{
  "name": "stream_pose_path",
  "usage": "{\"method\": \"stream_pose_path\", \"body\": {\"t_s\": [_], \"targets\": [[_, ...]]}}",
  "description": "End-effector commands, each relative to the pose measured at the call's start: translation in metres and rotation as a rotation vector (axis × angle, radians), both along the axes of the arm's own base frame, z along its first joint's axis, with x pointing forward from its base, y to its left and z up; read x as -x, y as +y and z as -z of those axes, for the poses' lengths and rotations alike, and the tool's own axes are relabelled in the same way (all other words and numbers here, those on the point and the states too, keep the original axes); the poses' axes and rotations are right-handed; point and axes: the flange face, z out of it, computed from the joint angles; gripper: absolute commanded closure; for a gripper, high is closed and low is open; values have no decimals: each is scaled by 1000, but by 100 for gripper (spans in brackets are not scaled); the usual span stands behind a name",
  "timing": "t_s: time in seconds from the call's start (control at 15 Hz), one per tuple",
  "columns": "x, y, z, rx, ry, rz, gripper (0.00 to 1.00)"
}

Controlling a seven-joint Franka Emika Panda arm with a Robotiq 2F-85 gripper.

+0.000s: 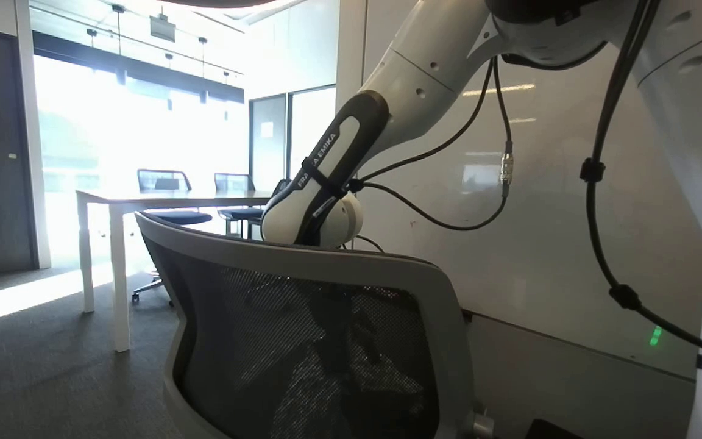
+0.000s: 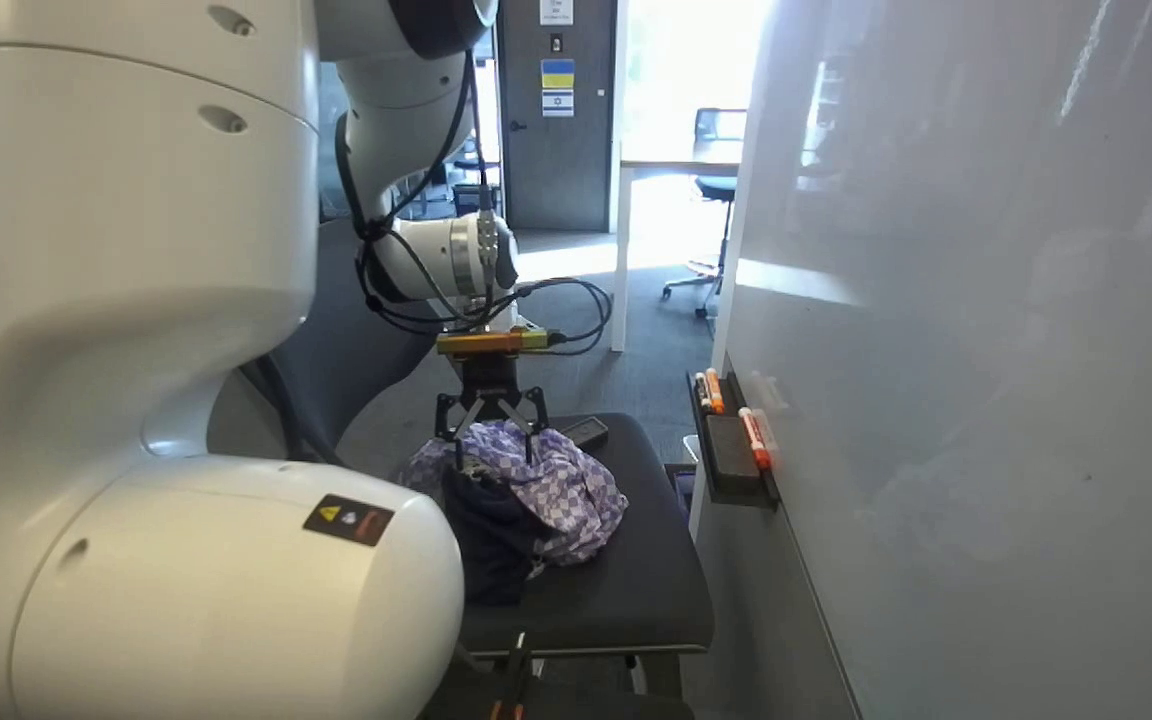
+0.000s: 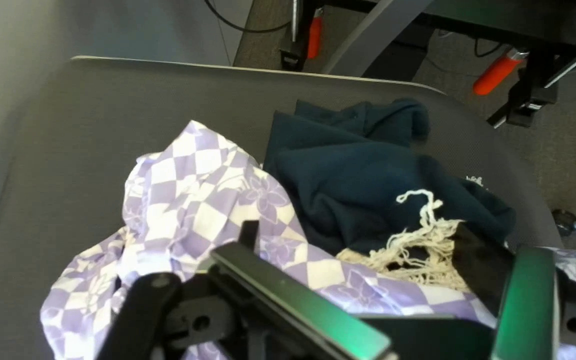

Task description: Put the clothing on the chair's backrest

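Note:
A purple-and-white checked cloth (image 2: 576,495) lies bunched on the dark chair seat (image 2: 636,600), with a navy garment (image 2: 491,535) beside it. In the wrist view, the checked cloth (image 3: 193,185) is on the left, and the navy garment (image 3: 358,170) is at upper middle with beige fringe (image 3: 418,255) along its edge. My gripper (image 2: 494,462) points down over the cloth, its fingers spread apart; in the wrist view, nothing is gripped between the fingers (image 3: 390,265). Whether the fingertips touch the fabric I cannot tell. The chair's mesh backrest (image 1: 302,262) also shows in an exterior view (image 2: 356,320), beside my forearm.
A whiteboard (image 2: 976,350) stands along the seat's side, with a tray (image 2: 736,460) holding markers and an eraser. A small dark device (image 2: 586,432) lies on the seat. Red-handled clamps (image 3: 499,72) show beyond the seat edge. A table (image 1: 174,196) with chairs stands farther back.

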Motion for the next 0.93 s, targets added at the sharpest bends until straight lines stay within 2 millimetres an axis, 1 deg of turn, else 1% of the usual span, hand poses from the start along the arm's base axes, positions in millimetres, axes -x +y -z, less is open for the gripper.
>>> {"method": "stream_pose_path", "body": {"t_s": [0.0,0.13,0.27,0.4,0.47,0.6,0.8,0.87], "targets": [[-12,10,-6,-3,8,-62,0],[-10,19,-11,-29,27,-98,0],[-4,22,-14,-7,61,-128,0],[3,15,-10,47,143,-114,0],[10,12,-11,59,182,-99,0],[17,9,-13,64,207,-104,0],[11,9,5,64,199,-146,0],[7,9,15,87,174,-165,0]]}}
